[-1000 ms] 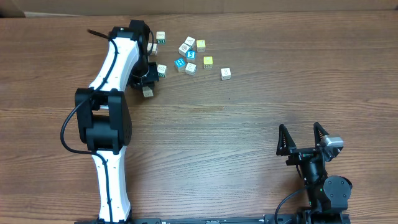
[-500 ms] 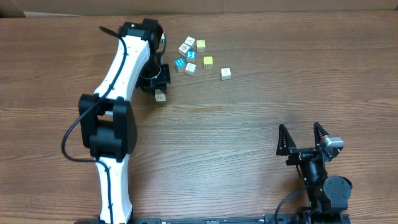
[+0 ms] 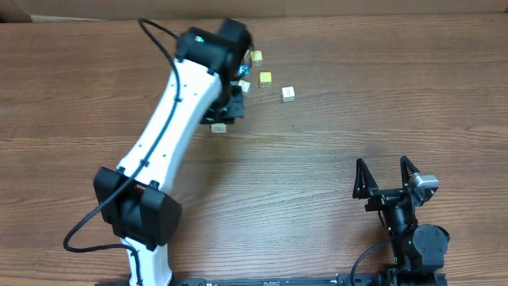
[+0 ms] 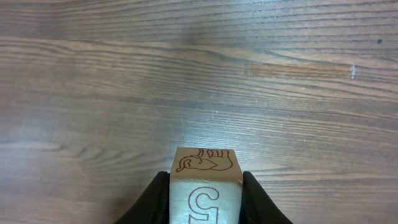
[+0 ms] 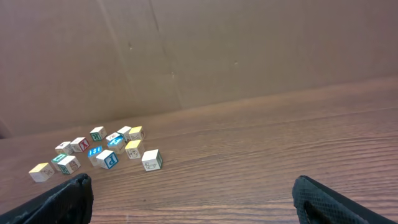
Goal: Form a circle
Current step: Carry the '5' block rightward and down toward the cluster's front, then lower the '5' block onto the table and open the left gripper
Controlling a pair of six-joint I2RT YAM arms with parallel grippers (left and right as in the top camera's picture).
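Note:
My left gripper (image 3: 219, 125) is shut on a small wooden letter cube (image 4: 204, 171) with a red elephant drawing on one face, held well above the table. It hangs in front of a loose scatter of letter cubes (image 5: 107, 159) at the back of the table. My left arm covers part of the scatter in the overhead view. A yellow cube (image 3: 265, 78) and a white cube (image 3: 288, 94) lie clear to its right. No circle of cubes can be made out. My right gripper (image 3: 383, 165) stands open and empty at the front right, its fingers (image 5: 68, 196) far apart.
A brown cardboard wall (image 5: 199, 56) runs along the back edge behind the cubes. Bare wooden table (image 3: 333, 127) lies between the scatter and my right gripper. A white cube with a duck drawing (image 5: 151, 160) is the one nearest my right gripper.
My left arm has swung to the right with the cube in its jaws, from the left side of the scatter to a spot in front of it. The right arm has not moved.

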